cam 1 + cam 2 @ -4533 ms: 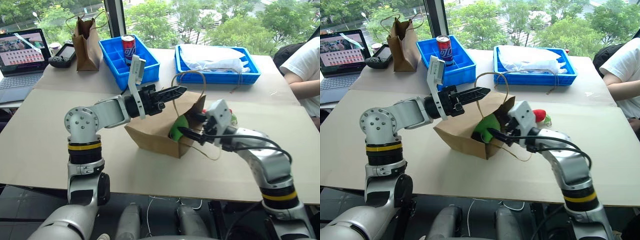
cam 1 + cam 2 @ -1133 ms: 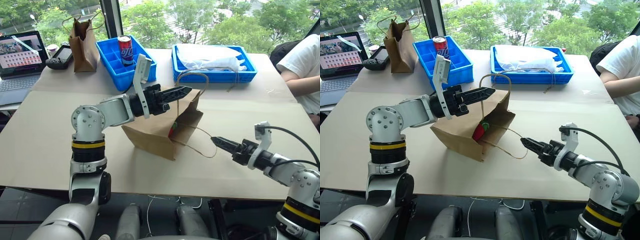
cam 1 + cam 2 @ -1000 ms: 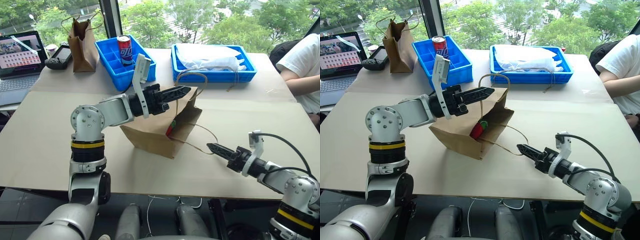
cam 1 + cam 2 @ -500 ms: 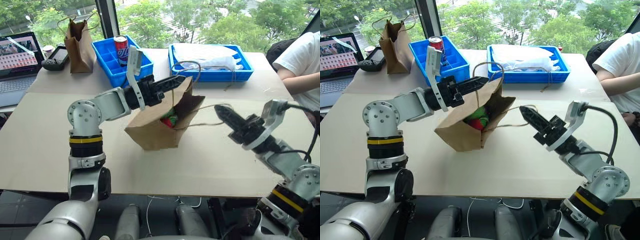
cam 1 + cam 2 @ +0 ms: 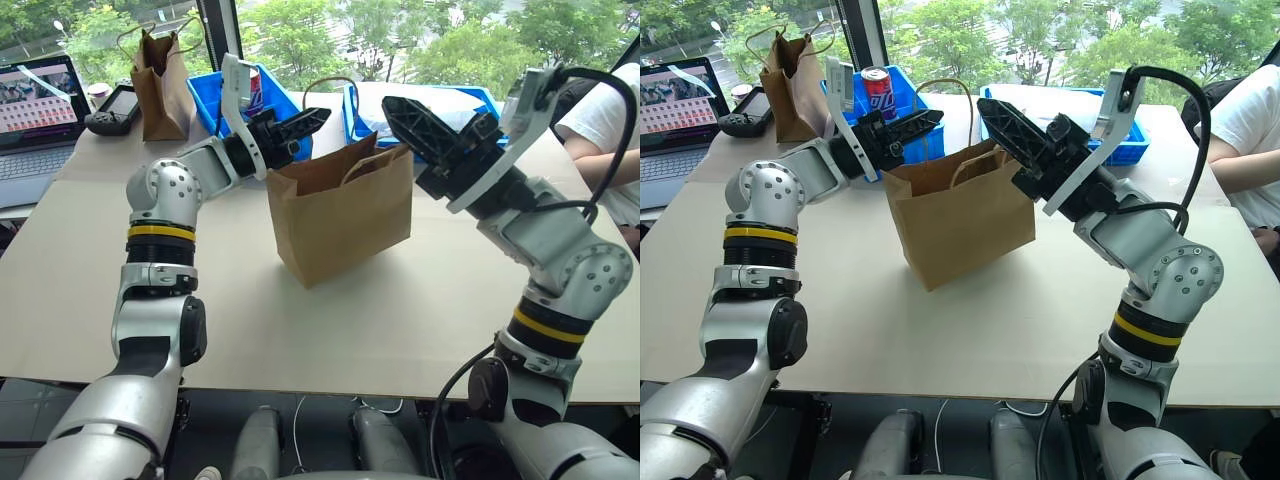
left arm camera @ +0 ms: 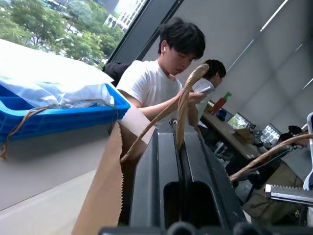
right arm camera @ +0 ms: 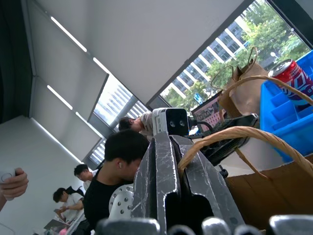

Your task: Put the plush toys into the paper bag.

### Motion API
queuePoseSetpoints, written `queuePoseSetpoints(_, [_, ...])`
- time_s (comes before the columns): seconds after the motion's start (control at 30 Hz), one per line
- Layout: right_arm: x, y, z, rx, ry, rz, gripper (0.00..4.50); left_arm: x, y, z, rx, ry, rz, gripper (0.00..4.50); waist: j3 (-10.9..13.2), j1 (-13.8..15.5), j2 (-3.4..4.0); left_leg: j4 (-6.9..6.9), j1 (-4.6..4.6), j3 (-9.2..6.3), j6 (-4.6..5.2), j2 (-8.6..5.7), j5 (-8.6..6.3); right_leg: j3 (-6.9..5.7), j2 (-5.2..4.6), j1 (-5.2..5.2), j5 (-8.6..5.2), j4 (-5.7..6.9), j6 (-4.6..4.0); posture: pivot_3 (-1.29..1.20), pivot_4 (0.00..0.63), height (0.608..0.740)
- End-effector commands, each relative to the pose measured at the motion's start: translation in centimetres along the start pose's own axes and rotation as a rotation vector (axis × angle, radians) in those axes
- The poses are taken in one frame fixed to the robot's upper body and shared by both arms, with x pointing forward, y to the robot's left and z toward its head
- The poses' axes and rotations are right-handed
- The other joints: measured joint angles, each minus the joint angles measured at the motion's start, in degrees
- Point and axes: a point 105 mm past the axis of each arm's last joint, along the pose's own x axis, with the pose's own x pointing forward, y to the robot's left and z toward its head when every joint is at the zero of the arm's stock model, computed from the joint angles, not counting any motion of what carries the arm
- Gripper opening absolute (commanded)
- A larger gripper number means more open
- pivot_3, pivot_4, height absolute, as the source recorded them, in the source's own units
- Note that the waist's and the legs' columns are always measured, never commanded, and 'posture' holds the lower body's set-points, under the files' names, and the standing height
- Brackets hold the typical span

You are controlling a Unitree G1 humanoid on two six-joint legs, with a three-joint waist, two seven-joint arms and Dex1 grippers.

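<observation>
Raised upright since a second ago, the paper bag stands on the table, toys hidden inside.
Left gripper and right gripper each pinch a handle; uneven lifting could tip it.

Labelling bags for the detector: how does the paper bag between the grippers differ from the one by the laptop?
The paper bag is wide and light brown; the far bag is narrower, taller in shape and darker. The paper bag has each handle pinched, one by the left gripper, one by the right gripper; the far bag's handles are free. Both stand upright on the table, with twisted loop handles.
</observation>
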Motion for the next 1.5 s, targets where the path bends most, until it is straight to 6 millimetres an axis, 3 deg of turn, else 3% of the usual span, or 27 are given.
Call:
queuePoseSetpoints(0.03, [-0.3,1.8,0.9,-0.009,-0.055,0.032,0.02,0.0,-1.3,0.6,0.040,0.005,-0.049,0.00,0.00,-0.04,0.00,0.01,0.01,0.00,0.00,0.00,0.00,0.00,0.00,0.00,0.00,-0.02,0.00,0.00,0.150,0.722])
queuePoseSetpoints(0.23, [-1.2,0.6,-0.7,0.030,-0.017,-0.038,0.02,-0.9,-2.1,-1.9,0.099,0.125,-0.115,0.00,0.00,-0.22,0.00,0.02,0.12,-0.01,0.00,0.04,0.01,0.01,0.05,0.03,0.00,0.05,0.00,0.00,0.150,0.722])
queuePoseSetpoints(0.4, [-2.2,-0.4,-1.4,0.029,0.005,-0.087,0.02,-1.1,-3.1,-1.5,0.079,0.111,-0.165,0.00,0.01,-0.15,0.00,0.06,0.11,-0.01,0.01,0.03,0.03,0.01,0.05,0.03,0.00,0.07,0.00,0.00,0.150,0.722])
queuePoseSetpoints(0.5, [-2.9,-1.1,-1.6,0.000,0.027,-0.126,0.00,-1.2,-4.1,-0.3,0.030,0.071,-0.204,0.78,0.01,-0.15,0.00,0.06,0.12,-0.01,0.01,0.04,0.03,0.01,0.05,0.04,0.00,0.06,0.00,0.00,0.150,0.722])
queuePoseSetpoints(0.6, [-3.0,-1.1,-1.2,-0.024,0.031,-0.128,0.00,-1.4,-5.4,0.3,-0.007,0.061,-0.268,1.89,0.01,-0.20,-0.01,0.07,0.11,-0.01,0.01,0.03,0.03,0.01,0.05,0.04,0.00,0.06,0.00,0.00,0.150,0.722])
queuePoseSetpoints(0.83, [-3.9,-2.1,-1.5,-0.081,0.107,-0.189,0.00,-2.4,-7.7,0.1,-0.039,0.098,-0.384,4.38,0.01,-0.12,-0.01,0.08,0.12,-0.01,0.01,0.04,0.03,0.01,0.06,0.06,0.00,0.05,0.00,0.00,0.150,0.722])
queuePoseSetpoints(0.87, [-4.2,-2.1,-1.6,-0.093,0.127,-0.195,0.00,-2.4,-7.6,0.2,-0.039,0.095,-0.378,4.45,0.01,-0.10,-0.01,0.08,0.12,-0.01,0.01,0.04,0.03,0.01,0.05,0.06,0.00,0.05,0.00,0.00,0.150,0.722])
queuePoseSetpoints(0.9, [-4.8,-2.1,-1.9,-0.107,0.161,-0.198,0.61,-2.7,-7.4,0.4,-0.038,0.088,-0.375,4.50,0.01,-0.10,-0.01,0.08,0.13,-0.01,0.01,0.03,0.03,0.01,0.05,0.08,0.00,0.05,0.00,0.00,0.150,0.722])
queuePoseSetpoints(0.93, [-5.2,-2.0,-2.1,-0.118,0.187,-0.200,0.79,-3.0,-7.3,0.6,-0.037,0.082,-0.373,4.50,0.01,-0.09,-0.01,0.08,0.13,-0.01,0.01,0.03,0.03,0.01,0.05,0.08,0.00,0.04,0.00,0.00,0.150,0.722])
queuePoseSetpoints(1.1, [-7.2,-1.6,-2.3,-0.162,0.272,-0.214,2.59,-4.4,-6.8,1.7,-0.003,0.069,-0.365,4.50,0.02,-0.12,-0.02,0.08,0.13,-0.01,0.02,0.04,0.03,0.03,0.07,0.08,0.00,0.03,0.00,0.00,0.150,0.722])
queuePoseSetpoints(1.3, [-10.9,-0.3,-3.4,-0.272,0.502,-0.232,4.47,-6.4,-5.4,2.7,0.060,0.073,-0.320,4.50,0.04,-0.01,-0.04,0.09,0.13,-0.01,0.02,0.02,0.03,0.02,0.06,0.12,-0.01,-0.01,0.00,0.00,0.150,0.722])
queuePoseSetpoints(1.5, [-12.6,-0.2,-1.9,-0.303,0.508,-0.282,4.47,-7.5,-4.4,1.8,0.101,0.127,-0.299,4.50,0.05,0.10,-0.05,0.14,0.27,-0.01,0.04,0.03,0.04,0.02,0.07,0.27,-0.01,0.01,0.00,0.00,0.150,0.722])
